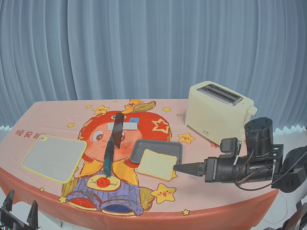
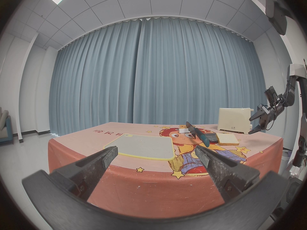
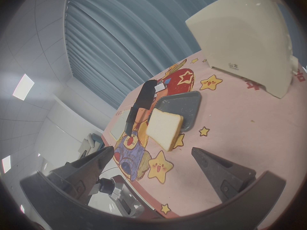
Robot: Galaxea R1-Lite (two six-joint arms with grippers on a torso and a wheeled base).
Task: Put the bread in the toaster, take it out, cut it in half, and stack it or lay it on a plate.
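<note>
Bread (image 1: 157, 164): one slice, tilted over the near rim of the grey tray (image 1: 166, 146) and hiding that rim, its low end on the table (image 1: 204, 192). My right hand (image 1: 175, 167): spread, just beside the slice's right edge. My left hand (image 1: 19, 208): spread, below the table's near edge, partly cut off. Toaster (image 1: 217, 112): right rear, well apart. Knife (image 1: 110, 147), cutting board (image 1: 54, 157): left of tray

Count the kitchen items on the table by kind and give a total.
Bread slice: 1
Toaster: 1
Knife: 1
Cutting board: 1
Grey tray: 1
Total: 5
</note>
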